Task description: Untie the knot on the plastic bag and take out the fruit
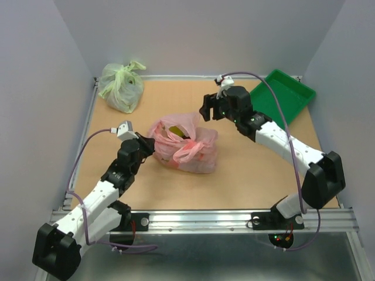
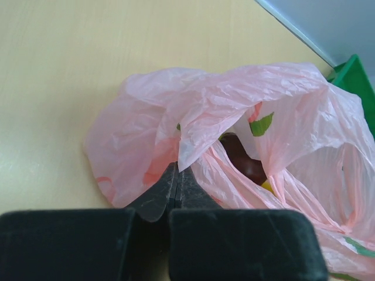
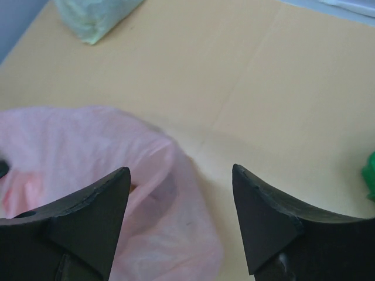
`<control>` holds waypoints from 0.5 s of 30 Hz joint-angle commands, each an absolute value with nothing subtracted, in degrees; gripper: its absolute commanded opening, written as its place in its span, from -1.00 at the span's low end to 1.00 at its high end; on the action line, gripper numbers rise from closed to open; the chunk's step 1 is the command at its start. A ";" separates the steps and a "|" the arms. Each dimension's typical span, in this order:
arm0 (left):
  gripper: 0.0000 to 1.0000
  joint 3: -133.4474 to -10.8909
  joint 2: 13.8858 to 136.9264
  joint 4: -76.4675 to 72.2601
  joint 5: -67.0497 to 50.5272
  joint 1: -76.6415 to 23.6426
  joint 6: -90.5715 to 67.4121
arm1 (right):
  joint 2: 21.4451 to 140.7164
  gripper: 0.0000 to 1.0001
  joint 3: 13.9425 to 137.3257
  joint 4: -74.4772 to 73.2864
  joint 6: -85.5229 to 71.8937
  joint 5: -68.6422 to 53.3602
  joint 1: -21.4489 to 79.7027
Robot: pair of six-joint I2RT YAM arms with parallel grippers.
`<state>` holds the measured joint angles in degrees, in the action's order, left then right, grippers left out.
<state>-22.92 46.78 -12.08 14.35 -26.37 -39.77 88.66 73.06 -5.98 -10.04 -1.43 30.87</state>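
Observation:
The pink plastic bag (image 1: 183,145) lies in the middle of the table with its mouth gaping open. No knot shows on it. Inside the bag I see fruit: a dark purple one (image 2: 241,157) and a sliver of a yellow one (image 2: 268,187). My left gripper (image 1: 150,146) is at the bag's left edge. Its fingers (image 2: 176,171) are shut, with a fold of the pink plastic pinched at the tips. My right gripper (image 1: 208,109) hovers above the bag's far right side, open and empty (image 3: 181,172), with the pink bag (image 3: 70,152) below its left finger.
A tied pale green bag (image 1: 121,85) sits at the far left corner, also in the right wrist view (image 3: 94,14). A green tray (image 1: 285,97) stands at the far right, and its corner shows in the left wrist view (image 2: 357,82). A raised rim borders the table.

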 commanded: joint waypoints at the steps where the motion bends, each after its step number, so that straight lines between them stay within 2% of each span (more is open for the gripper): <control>1: -0.99 -22.33 42.11 -10.56 11.61 -26.89 -38.23 | 80.96 0.51 68.30 -3.51 -9.23 -2.99 39.01; 4: -0.98 -20.92 38.77 -8.62 11.25 -26.98 -39.11 | 78.32 0.47 65.58 -3.51 -9.49 -3.25 44.55; 7: -0.98 -19.25 36.04 -6.42 12.56 -27.07 -41.21 | 76.21 0.33 58.31 -3.52 -10.89 -2.90 49.64; 11: -0.98 -17.41 34.54 -5.71 14.06 -27.07 -44.21 | 73.92 0.17 48.21 -3.25 -15.89 -0.44 51.94; 15: -0.98 -18.01 35.06 -5.54 13.71 -27.07 -44.30 | 69.97 0.16 36.78 -0.97 -21.87 4.12 51.94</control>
